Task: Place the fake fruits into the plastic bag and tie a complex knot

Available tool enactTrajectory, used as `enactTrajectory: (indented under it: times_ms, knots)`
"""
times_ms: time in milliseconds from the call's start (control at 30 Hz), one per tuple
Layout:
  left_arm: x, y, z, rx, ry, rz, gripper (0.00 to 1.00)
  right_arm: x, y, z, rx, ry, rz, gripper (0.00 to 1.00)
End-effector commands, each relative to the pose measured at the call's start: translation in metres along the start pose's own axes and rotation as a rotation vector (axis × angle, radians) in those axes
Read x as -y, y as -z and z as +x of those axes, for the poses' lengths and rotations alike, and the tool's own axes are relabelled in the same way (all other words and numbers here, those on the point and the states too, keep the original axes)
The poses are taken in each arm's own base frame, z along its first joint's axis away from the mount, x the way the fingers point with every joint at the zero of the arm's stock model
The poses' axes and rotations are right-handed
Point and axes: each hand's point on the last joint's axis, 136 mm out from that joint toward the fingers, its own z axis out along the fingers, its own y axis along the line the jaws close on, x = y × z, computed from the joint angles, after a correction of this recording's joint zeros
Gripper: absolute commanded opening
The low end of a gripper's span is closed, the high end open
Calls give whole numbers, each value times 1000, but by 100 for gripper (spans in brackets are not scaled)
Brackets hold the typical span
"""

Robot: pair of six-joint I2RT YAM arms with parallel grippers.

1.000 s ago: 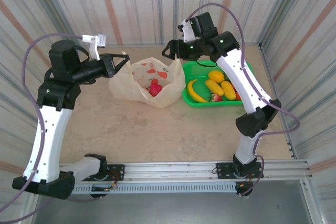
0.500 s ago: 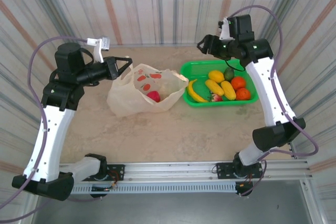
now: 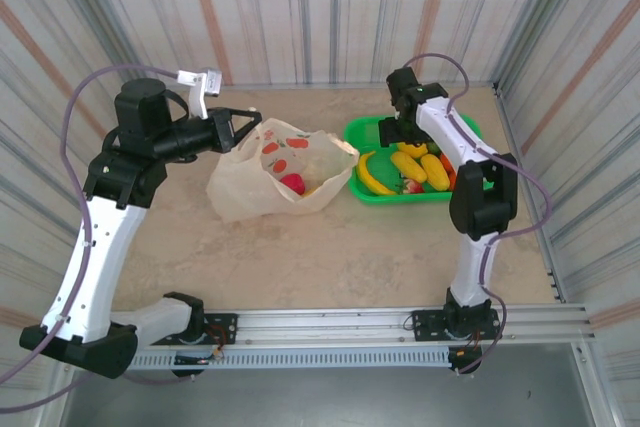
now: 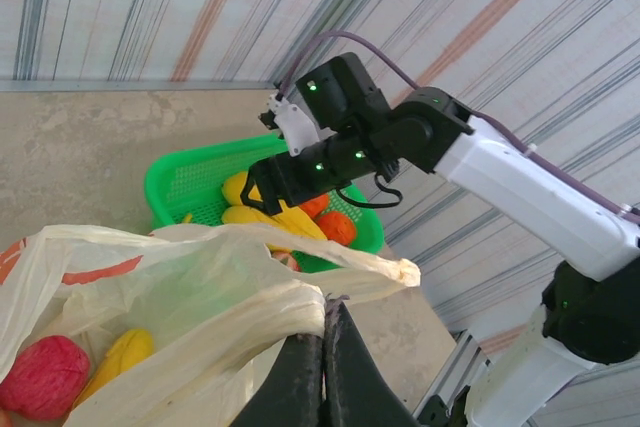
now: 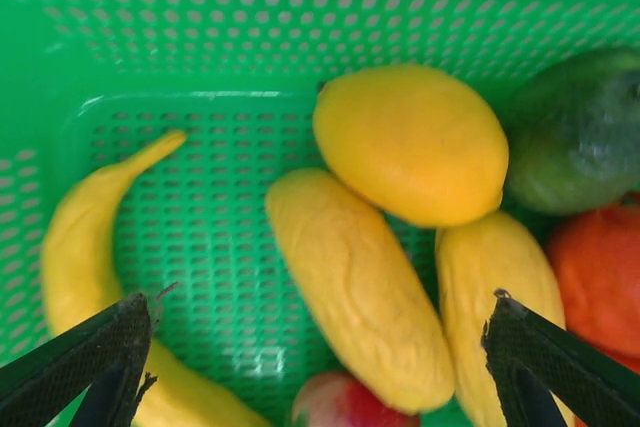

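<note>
Right gripper (image 5: 320,317) has swung from beyond the green basket (image 5: 250,37) to down over it, jaws wide and empty, yellow mango (image 5: 355,277) right beneath. Left gripper (image 4: 323,315) is unchanged, clamped on the plastic bag (image 4: 190,297) rim; red fruit (image 4: 42,377) inside, lower left.

left arm (image 3: 92,242) / right arm (image 3: 452,137): white link shells, black joint housings. A grey-purple cable loops off each, up from the base rail (image 3: 330,322). Green LEDs on the right wrist housing. left end effector (image 4: 323,315), right end effector (image 5: 320,317): black tapered fingers (image 5: 85,357).
</note>
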Motion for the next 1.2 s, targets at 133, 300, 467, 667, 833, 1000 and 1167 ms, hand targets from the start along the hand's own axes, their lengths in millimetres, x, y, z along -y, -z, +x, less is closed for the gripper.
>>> enactTrajectory:
  times_ms: [133,300,467,667,833,1000,1167]
  knots:
    - [6,4,-4,7,-34,8,0,14,-48,-14,-52,65,82,97]
    - [7,2,-2,-1,-33,18,0,20,-68,-15,-66,86,133,100]
    - [7,2,-1,-3,-34,19,0,11,-90,-1,-116,87,107,99]
    - [5,3,1,-3,-37,11,0,0,-101,9,-115,69,50,87]
    - [6,3,2,-3,-40,11,0,-7,-87,2,-61,40,-4,59]
    - [5,4,1,-1,-48,3,0,-4,-65,-5,-17,34,-6,53]
    - [6,7,-1,5,-61,-8,0,1,-22,-12,60,25,-9,49]
